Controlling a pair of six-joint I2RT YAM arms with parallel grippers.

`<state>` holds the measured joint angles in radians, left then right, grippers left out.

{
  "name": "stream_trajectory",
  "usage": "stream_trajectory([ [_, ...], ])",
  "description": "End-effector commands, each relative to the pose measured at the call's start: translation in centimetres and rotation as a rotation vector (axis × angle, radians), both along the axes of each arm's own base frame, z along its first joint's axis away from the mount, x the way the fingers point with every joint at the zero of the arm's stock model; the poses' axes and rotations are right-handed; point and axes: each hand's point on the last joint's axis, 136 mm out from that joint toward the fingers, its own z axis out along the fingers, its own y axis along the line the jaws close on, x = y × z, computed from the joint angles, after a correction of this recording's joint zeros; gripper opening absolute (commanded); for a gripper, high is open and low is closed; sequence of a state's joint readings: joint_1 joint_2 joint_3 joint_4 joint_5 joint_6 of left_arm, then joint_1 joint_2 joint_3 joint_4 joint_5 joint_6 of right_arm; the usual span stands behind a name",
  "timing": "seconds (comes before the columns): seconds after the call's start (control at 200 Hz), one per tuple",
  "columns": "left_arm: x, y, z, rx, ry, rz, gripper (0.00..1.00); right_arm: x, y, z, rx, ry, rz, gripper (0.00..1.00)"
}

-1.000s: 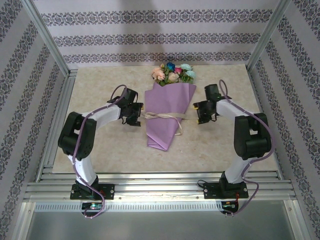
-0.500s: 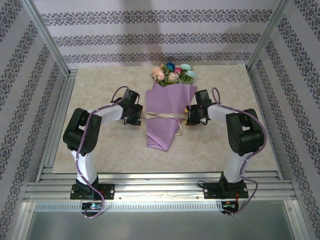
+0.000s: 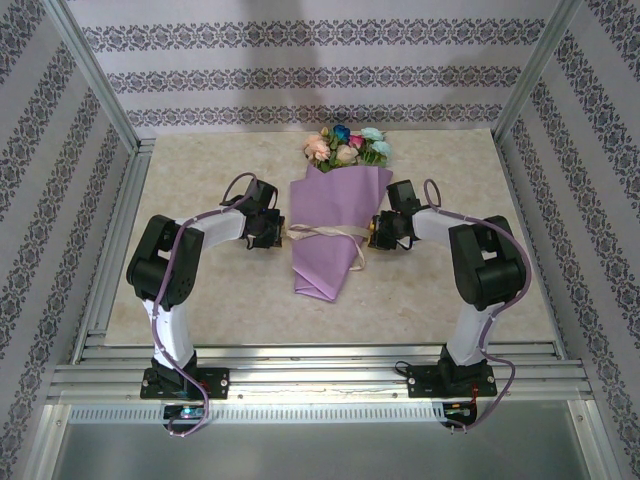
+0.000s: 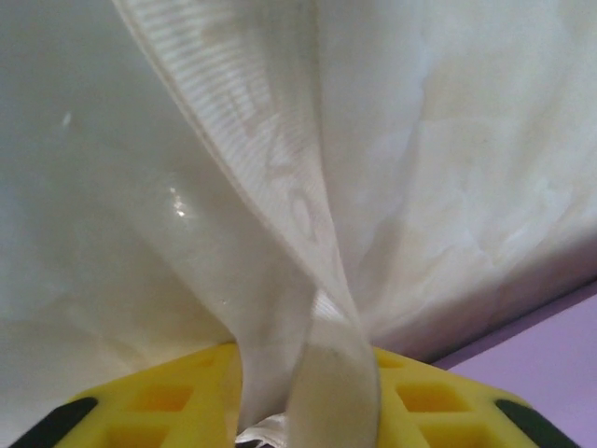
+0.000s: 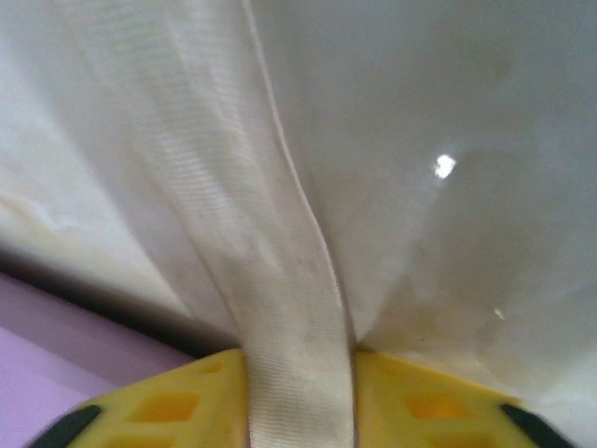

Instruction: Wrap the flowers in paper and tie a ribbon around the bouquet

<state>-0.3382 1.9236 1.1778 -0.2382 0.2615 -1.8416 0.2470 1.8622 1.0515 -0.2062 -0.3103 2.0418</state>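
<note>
The bouquet lies mid-table, a lilac paper (image 3: 330, 255) cone with the flowers (image 3: 345, 147) sticking out of its far, wide end. The cream ribbon (image 3: 325, 232) runs across the cone's middle. My left gripper (image 3: 279, 232) sits at the cone's left edge and my right gripper (image 3: 374, 232) at its right edge. In the left wrist view a twisted ribbon (image 4: 280, 187) strand lies between the yellow fingers (image 4: 168, 397) of my left gripper (image 4: 303, 415). The right wrist view has the ribbon (image 5: 280, 280) filling the gap between the yellow fingers (image 5: 177, 406) of my right gripper (image 5: 300, 406).
The beige marbled table (image 3: 200, 290) is fenced by aluminium rails (image 3: 110, 250) on the left and at the near edge, with patterned walls behind and at both sides. A loose ribbon tail (image 3: 358, 258) hangs down over the cone's right side.
The right gripper slid left to the cone's right edge and the left gripper stayed at the left edge. Both sets of jaws have narrowed onto the ribbon ends.
</note>
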Motion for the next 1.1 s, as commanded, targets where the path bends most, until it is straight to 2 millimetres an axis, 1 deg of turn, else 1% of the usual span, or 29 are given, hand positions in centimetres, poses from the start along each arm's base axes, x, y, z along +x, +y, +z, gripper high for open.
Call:
stream_trajectory([
  [0.0, 1.2, 1.3, -1.2, 0.017, -0.02, 0.036, 0.26, 1.5, 0.7, -1.3, 0.0, -0.011, -0.024, 0.13],
  [0.05, 1.3, 1.5, -1.1, 0.013, -0.025, 0.037, 0.16, 1.7, 0.3, -0.7, -0.019, -0.028, -0.027, 0.0],
  [0.11, 1.9, 1.9, -0.8, 0.004, -0.048, 0.043, 0.0, 1.9, -0.6, 0.6, -0.067, -0.056, -0.02, 0.0],
  [0.18, 3.1, 2.2, 0.2, -0.018, -0.102, 0.047, 0.0, 2.7, -1.9, 2.5, -0.127, -0.101, 0.013, 0.0],
  [0.235, 4.5, 2.5, 1.7, -0.034, -0.163, 0.045, 0.0, 3.7, -2.8, 4.4, -0.162, -0.144, 0.038, 0.0],
  [0.31, 5.7, 3.0, 3.5, -0.044, -0.212, 0.042, 0.0, 4.7, -4.0, 6.4, -0.19, -0.197, 0.063, 0.0],
  [0.36, 6.4, 3.7, 4.3, -0.054, -0.238, 0.053, 0.0, 5.1, -4.6, 7.3, -0.192, -0.216, 0.068, 0.0],
  [0.46, 7.5, 5.1, 4.7, -0.091, -0.272, 0.087, 0.0, 6.0, -5.8, 8.3, -0.184, -0.261, 0.084, 0.0],
  [0.54, 7.6, 6.6, 4.4, -0.103, -0.276, 0.128, 0.0, 6.6, -7.2, 8.7, -0.183, -0.283, 0.114, 0.0],
  [0.629, 7.3, 8.5, 4.2, -0.107, -0.277, 0.169, 0.0, 7.1, -8.3, 8.4, -0.151, -0.31, 0.15, 0.0],
  [0.654, 7.1, 9.0, 3.9, -0.107, -0.273, 0.181, 0.0, 7.1, -8.5, 8.1, -0.134, -0.309, 0.162, 0.0],
  [0.734, 6.7, 10.6, 3.9, -0.109, -0.276, 0.215, 0.0, 6.9, -9.4, 7.8, -0.104, -0.32, 0.188, 0.0],
  [0.819, 6.0, 12.0, 3.6, -0.102, -0.269, 0.238, 0.0, 6.1, -11.0, 8.0, -0.117, -0.332, 0.194, 0.0],
  [0.969, 4.5, 14.0, 2.9, -0.083, -0.24, 0.265, 0.0, 3.5, -14.1, 7.6, -0.157, -0.308, 0.184, 0.0],
  [1.094, 3.4, 14.5, 1.9, -0.074, -0.201, 0.252, 0.0, 1.8, -15.1, 6.3, -0.135, -0.279, 0.181, 0.0],
])
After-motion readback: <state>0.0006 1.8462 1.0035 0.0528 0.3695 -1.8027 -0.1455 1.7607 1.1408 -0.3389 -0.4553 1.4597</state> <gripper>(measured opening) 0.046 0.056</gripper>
